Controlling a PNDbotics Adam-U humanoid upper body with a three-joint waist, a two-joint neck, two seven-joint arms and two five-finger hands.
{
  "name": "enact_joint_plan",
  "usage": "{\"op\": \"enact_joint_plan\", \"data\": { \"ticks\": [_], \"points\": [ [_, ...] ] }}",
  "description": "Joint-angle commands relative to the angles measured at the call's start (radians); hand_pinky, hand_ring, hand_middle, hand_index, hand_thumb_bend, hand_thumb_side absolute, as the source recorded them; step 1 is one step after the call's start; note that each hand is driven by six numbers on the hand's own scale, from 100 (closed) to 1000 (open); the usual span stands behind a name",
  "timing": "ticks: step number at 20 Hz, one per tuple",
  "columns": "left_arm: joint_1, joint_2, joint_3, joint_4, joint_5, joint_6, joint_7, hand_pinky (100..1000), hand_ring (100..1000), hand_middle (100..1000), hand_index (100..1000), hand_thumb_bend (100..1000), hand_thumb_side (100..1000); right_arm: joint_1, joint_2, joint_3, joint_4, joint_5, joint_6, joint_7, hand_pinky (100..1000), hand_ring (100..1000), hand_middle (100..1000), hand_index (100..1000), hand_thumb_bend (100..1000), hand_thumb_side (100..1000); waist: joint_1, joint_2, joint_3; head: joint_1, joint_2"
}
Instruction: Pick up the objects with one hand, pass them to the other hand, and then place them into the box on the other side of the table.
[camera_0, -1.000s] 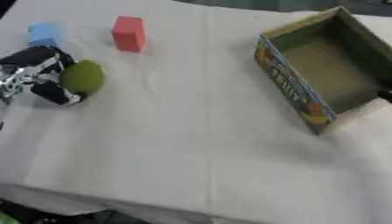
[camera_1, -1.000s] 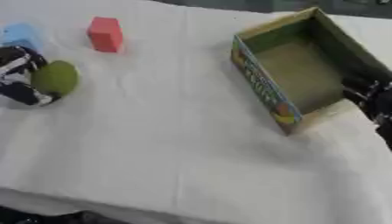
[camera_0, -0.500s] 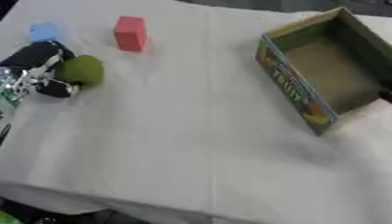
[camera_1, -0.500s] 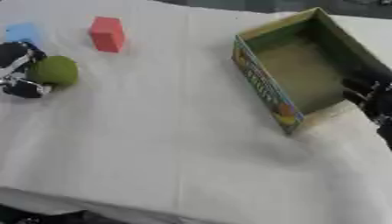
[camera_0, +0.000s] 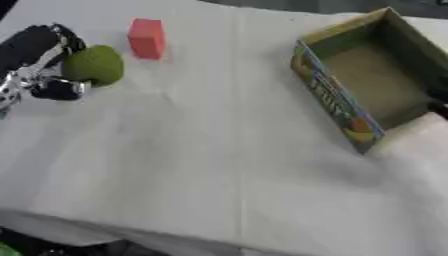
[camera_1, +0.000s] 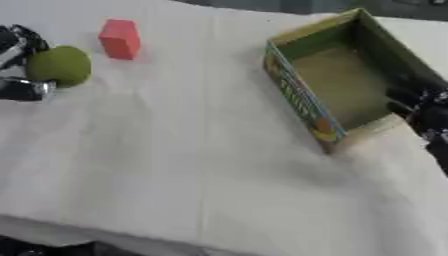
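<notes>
A: Green and round, the ball (camera_0: 93, 65) is seen at the far left of the table (camera_0: 219, 165), gripped in the left hand (camera_0: 39, 62). Fingers (camera_0: 63, 89) are curled round it from below and from above, so the left hand is closed on the green ball.

B: Is it lifted or resting on the white cloth? That cannot be told from either view.

A: Just beyond it, a red block (camera_0: 146, 38) is set upright on the cloth, near the ball but apart from it. No contact with the hand is seen there.

B: And across the table, the box (camera_0: 372, 82) is found on the right side, open at the top, lying askew. Its inside is shown brown and bare, its long near wall is printed with fruit pictures in green, yellow and orange.

A: The right hand (camera_1: 424, 112) is glimpsed at the right edge in the right eye view, dark, just beside the near right corner of the box. Only a part of it is shown; whether its fingers are spread or curled cannot be told.

B: The ball and the box are kept well apart, with a wide stretch of wrinkled white cloth between them.
</notes>
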Motion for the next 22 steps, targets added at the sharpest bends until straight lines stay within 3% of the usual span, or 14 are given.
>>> {"op": "enact_joint_plan", "data": {
  "ticks": [1, 6, 11, 16, 19, 22],
  "points": [
    [-0.011, 0.036, 0.025, -0.098, 0.047, 0.02, 0.013, 447, 457, 434, 472, 100, 141, -0.012, -0.045, 0.003, -0.013, -0.026, -0.015, 0.009, 1000, 1000, 1000, 1000, 100, 615, -0.003, -0.009, 0.001, -0.012, -0.005],
    [-0.008, -0.005, 0.029, -0.172, 0.153, 0.041, 0.047, 413, 420, 396, 431, 100, 259, -0.057, -0.148, 0.038, -0.013, -0.094, -0.091, 0.061, 1000, 1000, 1000, 1000, 100, 576, -0.009, -0.016, 0.0, -0.037, -0.004],
    [0.014, -0.098, 0.037, -0.201, 0.238, 0.052, 0.068, 387, 404, 378, 414, 100, 379, -0.125, -0.315, 0.104, -0.013, -0.073, -0.242, 0.138, 988, 1000, 1000, 1000, 100, 504, -0.016, -0.025, -0.003, -0.046, -0.001],
    [0.054, -0.198, 0.051, -0.225, 0.301, 0.04, 0.065, 378, 394, 366, 400, 100, 502, -0.243, -0.477, 0.198, -0.013, -0.008, -0.402, 0.156, 957, 1000, 1000, 975, 100, 235, -0.022, -0.038, -0.009, -0.05, 0.006],
    [0.082, -0.239, 0.053, -0.223, 0.325, 0.022, 0.064, 376, 390, 361, 394, 100, 509, -0.329, -0.528, 0.255, -0.013, 0.014, -0.442, 0.147, 950, 1000, 1000, 968, 100, 155, -0.025, -0.046, -0.018, -0.055, 0.007],
    [0.103, -0.265, 0.054, -0.215, 0.312, -0.005, 0.068, 374, 388, 358, 390, 100, 518, -0.403, -0.537, 0.309, -0.013, 0.04, -0.439, 0.156, 949, 1000, 1000, 968, 100, 176, -0.028, -0.051, -0.025, -0.059, 0.004]
  ]
}}
